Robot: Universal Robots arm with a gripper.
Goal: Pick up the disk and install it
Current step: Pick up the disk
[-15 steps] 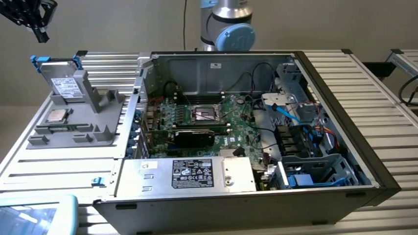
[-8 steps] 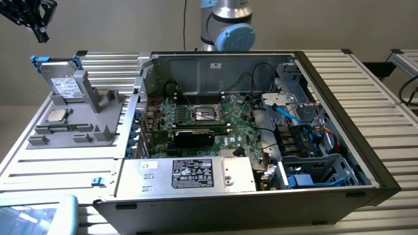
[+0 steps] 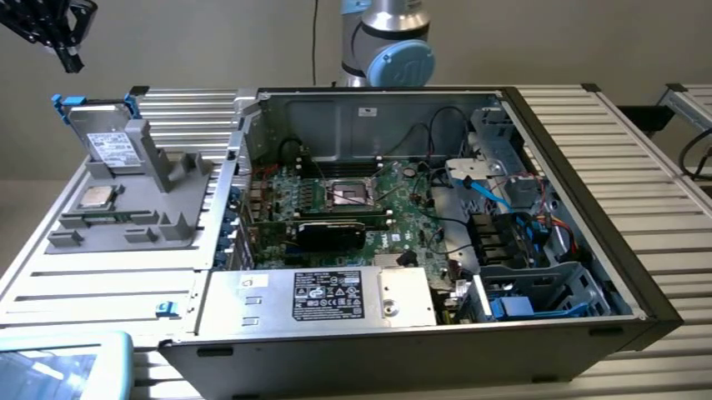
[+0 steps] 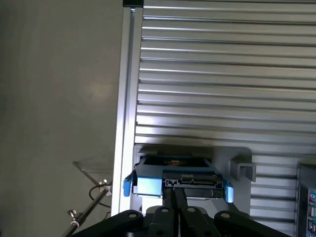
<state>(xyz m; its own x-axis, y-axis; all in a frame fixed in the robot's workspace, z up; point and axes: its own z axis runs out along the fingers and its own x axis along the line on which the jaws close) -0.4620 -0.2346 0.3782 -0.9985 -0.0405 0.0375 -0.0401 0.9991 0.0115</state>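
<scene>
The gripper's (image 3: pixel 70 63) two fingers (image 4: pixel 168 210) were pressed together with nothing between them. It hung high in the air, outside the open computer case (image 3: pixel 556 133), well off the case's wall on the exterior view's left. In the wrist view the gripper (image 4: pixel 174 193) pointed down at the disk's (image 4: pixel 177 178) upper edge, clear of it. The disk (image 3: pixel 112 143) stood upright in its blue carrier, slotted into a grey holder (image 3: pixel 139 218) just outside that same case wall, at the holder's end farther from the camera. A small square CPU chip (image 3: pixel 95 197) lay flat on the holder nearby. Inside the case, at its near edge, sat the silver power-supply box (image 3: pixel 384 296). Holder and case both rested on the slatted metal table (image 3: pixel 645 175).
</scene>
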